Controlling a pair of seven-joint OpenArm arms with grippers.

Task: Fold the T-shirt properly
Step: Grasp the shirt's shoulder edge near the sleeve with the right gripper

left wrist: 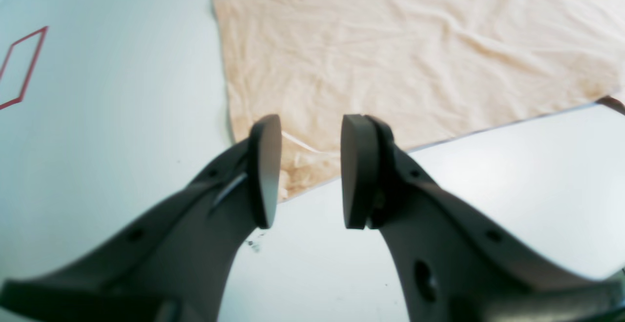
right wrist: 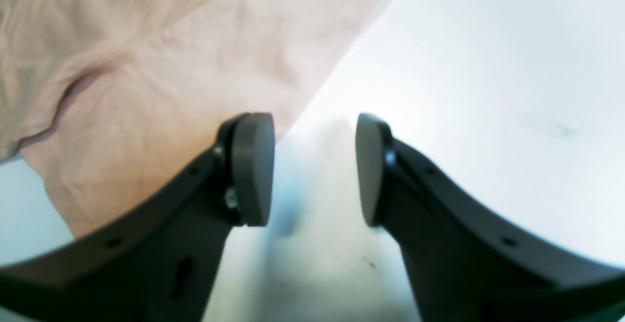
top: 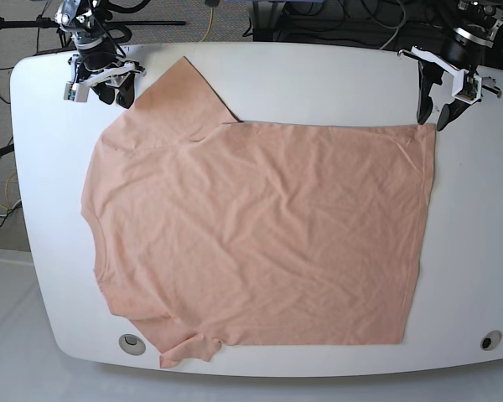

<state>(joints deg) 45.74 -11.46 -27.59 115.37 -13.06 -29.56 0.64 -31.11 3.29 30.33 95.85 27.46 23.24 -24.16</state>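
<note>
Base view: the T-shirt lies spread flat and unfolded across the white table, wrinkled, its neckline toward the view's left and its hem toward the view's right. No fold has been made yet, by the look of it.

Left gripper: jaws parted a moderate way, nothing between them. It hangs over the hem corner of the shirt; in the left wrist view that corner sits directly under and between the fingertips, cloth running ahead and to the right of the claw, bare table to its left and behind it. The placement reads as a set-up to pinch that corner.

Right gripper: jaws likewise parted, empty. In the right wrist view the sleeve edge lies just under and to the left of the left-hand finger; the gap between the pads is over bare table. Judged as lining up on the sleeve, but not yet centred on cloth.

Edges and room: the shirt's far long edge is close to the table's near rim in the base view, with one sleeve almost at the rim. Open white surface lies behind both claws and along the hem side. A red outline mark sits well left of the left claw, clear of the cloth.
</note>
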